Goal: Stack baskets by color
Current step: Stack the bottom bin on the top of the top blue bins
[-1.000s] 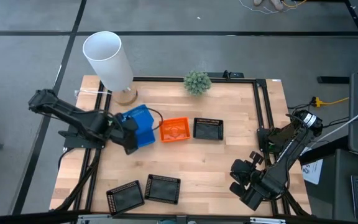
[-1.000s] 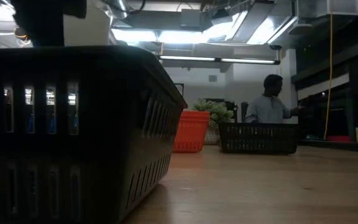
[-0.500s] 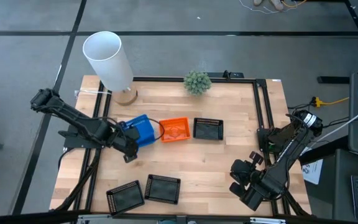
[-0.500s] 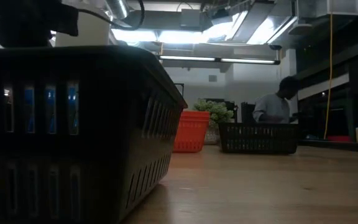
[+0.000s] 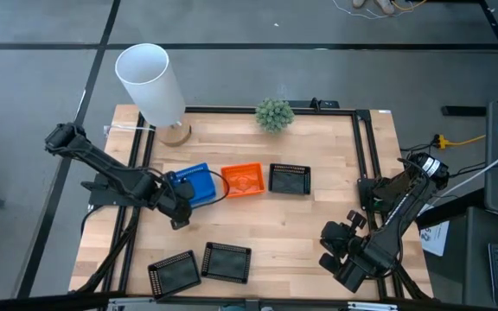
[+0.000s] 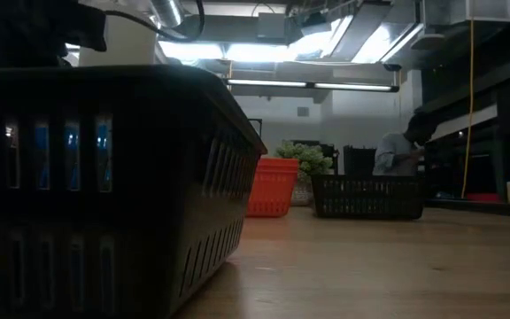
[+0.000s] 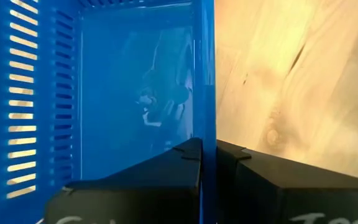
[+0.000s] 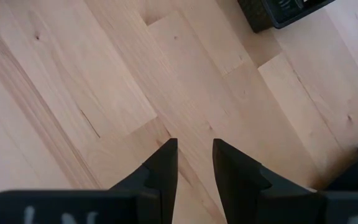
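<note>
The tabletop [image 5: 301, 225] is light wood with visible grain and a dark frame at its edges. One basket is bright blue [image 5: 194, 184], with rows of narrow slots in its walls. The basket just beside it is orange [image 5: 243, 180]. Three baskets are black with mesh sides: one in the same row [image 5: 290, 179] and two near the front edge [image 5: 173, 272] [image 5: 226, 261]. The tall cylinder [image 5: 150, 83] is white. The small plant [image 5: 274, 113] is pale green. Both arms are dark, and the left end effector [image 7: 207, 168] is black.
</note>
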Robot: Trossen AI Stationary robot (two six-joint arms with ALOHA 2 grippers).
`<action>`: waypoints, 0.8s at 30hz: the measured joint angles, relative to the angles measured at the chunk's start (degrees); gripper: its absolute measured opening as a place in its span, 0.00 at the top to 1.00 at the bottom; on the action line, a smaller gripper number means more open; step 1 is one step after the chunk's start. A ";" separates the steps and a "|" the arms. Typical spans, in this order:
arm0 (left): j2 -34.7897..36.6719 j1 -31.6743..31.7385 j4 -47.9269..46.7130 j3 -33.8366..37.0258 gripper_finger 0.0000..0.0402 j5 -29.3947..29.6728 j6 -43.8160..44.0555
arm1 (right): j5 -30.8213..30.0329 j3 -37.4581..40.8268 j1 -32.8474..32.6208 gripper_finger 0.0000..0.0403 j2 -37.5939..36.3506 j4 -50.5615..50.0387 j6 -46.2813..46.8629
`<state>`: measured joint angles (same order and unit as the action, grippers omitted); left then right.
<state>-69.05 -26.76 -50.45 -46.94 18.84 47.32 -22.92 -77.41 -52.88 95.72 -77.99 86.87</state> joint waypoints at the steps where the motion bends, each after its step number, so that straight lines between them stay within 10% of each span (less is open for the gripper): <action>1: -0.47 0.00 -0.02 0.00 1.00 -0.02 -0.49 | 0.00 0.00 0.00 0.75 0.00 0.03 0.01; 18: -2.21 0.22 0.04 -0.01 0.79 -0.47 0.02 | 0.00 0.00 0.00 0.75 0.00 0.06 0.04; 24: -2.15 -0.46 4.16 -2.32 0.79 -11.30 9.44 | 0.00 0.00 0.00 0.75 0.00 0.08 0.05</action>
<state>-71.20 -27.23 -46.28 -49.25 7.55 56.76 -22.92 -77.41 -52.88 95.72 -77.91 86.92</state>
